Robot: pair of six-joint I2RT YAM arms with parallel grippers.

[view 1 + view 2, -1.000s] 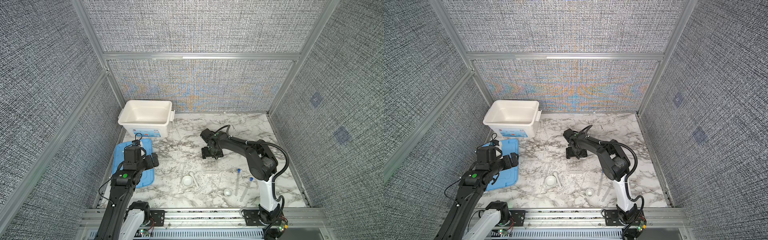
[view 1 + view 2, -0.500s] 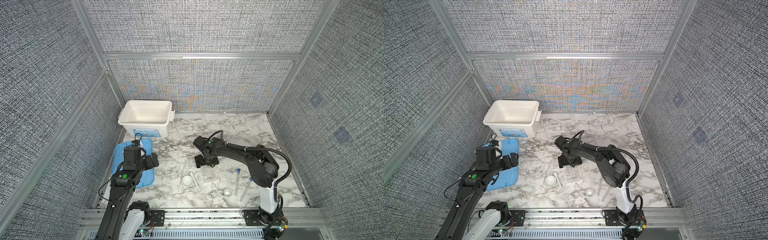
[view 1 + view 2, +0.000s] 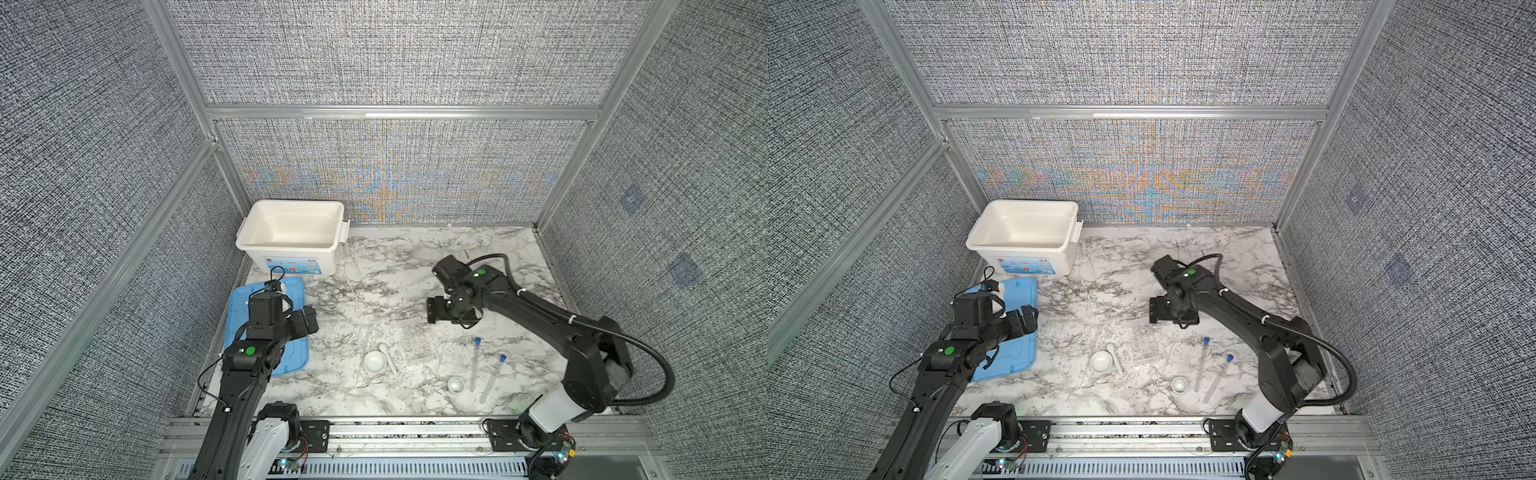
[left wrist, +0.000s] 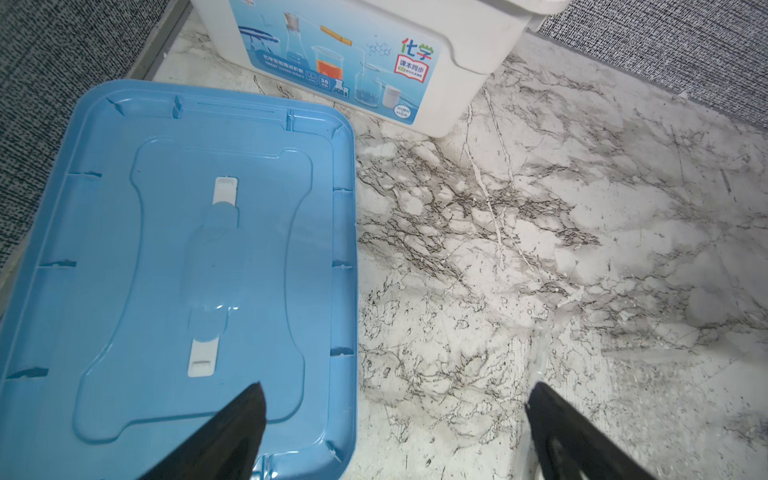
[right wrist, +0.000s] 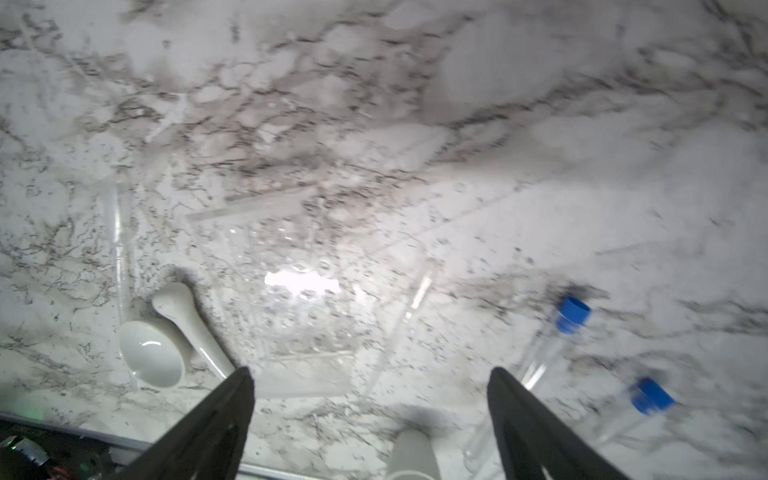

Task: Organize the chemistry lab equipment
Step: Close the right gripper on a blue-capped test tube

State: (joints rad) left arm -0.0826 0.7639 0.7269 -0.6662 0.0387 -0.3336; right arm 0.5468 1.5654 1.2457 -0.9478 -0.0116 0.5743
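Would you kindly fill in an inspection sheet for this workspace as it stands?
Surface: marble table, no spills seen.
Job's things: mortar, pestle alongside, small dish, two blue-capped tubes, thin clear rods, all loose.
Clutter: open white tub, blue lid flat beside it.
Grippers: left gripper open over the lid's edge; right gripper open, empty.
Cables: black hose loops off the right arm.
Surroundings: grey fabric walls, metal frame.

White mortar (image 3: 375, 360) upright, pestle (image 3: 389, 360) lying just beside it, small white dish (image 3: 456, 384) near two flat-lying blue-capped tubes (image 3: 474, 365)
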